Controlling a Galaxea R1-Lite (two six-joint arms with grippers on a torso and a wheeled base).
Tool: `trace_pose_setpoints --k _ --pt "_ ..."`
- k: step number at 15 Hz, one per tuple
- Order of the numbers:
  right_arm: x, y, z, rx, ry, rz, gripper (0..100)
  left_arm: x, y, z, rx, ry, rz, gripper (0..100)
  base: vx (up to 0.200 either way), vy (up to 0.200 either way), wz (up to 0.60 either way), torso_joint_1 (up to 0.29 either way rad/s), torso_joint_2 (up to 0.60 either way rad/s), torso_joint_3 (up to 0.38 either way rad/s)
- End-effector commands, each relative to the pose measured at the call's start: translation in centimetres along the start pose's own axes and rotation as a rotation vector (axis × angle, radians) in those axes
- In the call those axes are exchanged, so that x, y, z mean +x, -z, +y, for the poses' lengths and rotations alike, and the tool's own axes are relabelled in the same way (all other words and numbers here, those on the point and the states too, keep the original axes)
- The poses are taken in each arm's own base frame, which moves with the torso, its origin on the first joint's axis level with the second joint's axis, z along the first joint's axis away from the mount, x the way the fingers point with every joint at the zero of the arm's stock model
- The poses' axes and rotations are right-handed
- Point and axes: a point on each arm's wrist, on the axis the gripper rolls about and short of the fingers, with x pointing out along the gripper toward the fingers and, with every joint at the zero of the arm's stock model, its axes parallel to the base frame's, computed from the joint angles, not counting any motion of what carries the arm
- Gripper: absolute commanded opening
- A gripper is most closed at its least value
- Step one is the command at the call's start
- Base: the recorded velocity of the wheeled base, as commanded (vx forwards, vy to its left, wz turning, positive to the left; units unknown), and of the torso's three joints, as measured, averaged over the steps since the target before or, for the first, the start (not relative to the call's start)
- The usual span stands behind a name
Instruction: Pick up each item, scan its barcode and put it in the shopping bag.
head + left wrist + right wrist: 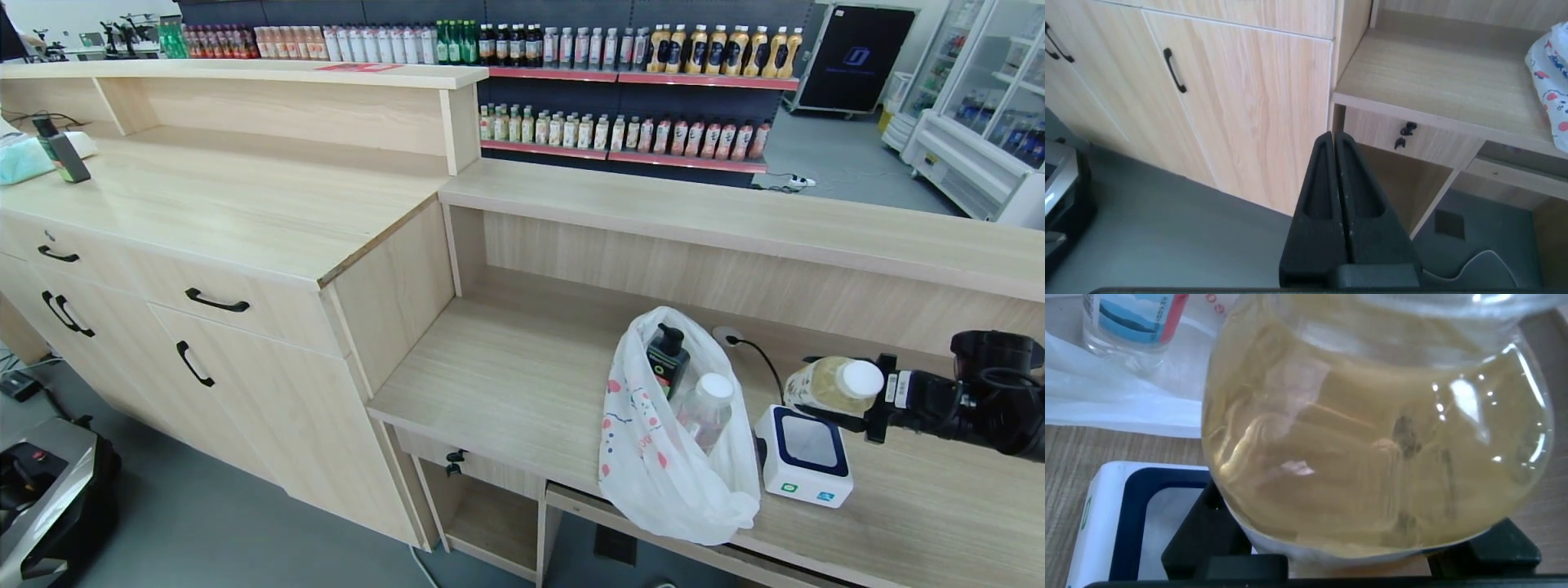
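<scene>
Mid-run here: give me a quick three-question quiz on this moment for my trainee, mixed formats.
1. True or false: the right gripper holds the yellow-liquid bottle above the scanner.
2. How many items show inside the shopping bag? A) none B) two C) four
3. Fill in the blank: the left gripper, down by the cabinet front, has its fingers ____.
Key: 1 true; 2 B; 3 shut.
</scene>
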Motion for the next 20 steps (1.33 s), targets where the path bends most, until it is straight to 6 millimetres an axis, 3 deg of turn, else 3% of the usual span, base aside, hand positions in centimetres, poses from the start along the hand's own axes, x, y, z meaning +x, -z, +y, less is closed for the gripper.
trace_pose_setpoints --k 1,3,6,7,8,10,15,20 --pt "-0.1 -0.2 -0.4 -0.011 0.005 0.0 0 0.0 0.0 0.0 0.001 0.0 0.0 0 0.0 0.0 0.0 0.0 0.0 0.0" --pt "-1.5 -1.8 -1.8 0.049 0.024 0.016 0 0.0 0.0 0.0 0.001 0.0 0.0 0 0.0 0.0 0.0 0.0 0.0 0.0" --pt "-6.9 -8.0 -3.4 0.403 0.077 0.09 0 0.0 0.0 0.0 0.001 0.0 0.0 0 0.0 0.0 0.0 0.0 0.0 0.0" --pt "-8.9 -11.0 -3.4 0.568 0.113 0.134 0 0.0 0.0 0.0 -0.001 0.0 0.0 0 0.0 0.0 0.0 0.0 0.0 0.0" --pt "-9.8 -13.1 -3.4 0.697 0.14 0.159 0 0.0 0.0 0.0 -0.001 0.0 0.0 0 0.0 0.0 0.0 0.0 0.0 0.0" --pt "-10.3 -15.5 -2.7 0.891 0.207 0.236 0 0.0 0.0 0.0 -0.001 0.0 0.0 0 0.0 0.0 0.0 0.0 0.0 0.0" --pt "-10.2 -15.2 -1.2 0.975 0.271 0.403 0 0.0 0.0 0.0 0.001 0.0 0.0 0 0.0 0.0 0.0 0.0 0.0 0.0" --pt "-8.5 -15.5 -2.7 1.088 0.463 0.55 0 0.0 0.0 0.0 0.001 0.0 0.0 0 0.0 0.0 0.0 0.0 0.0 0.0"
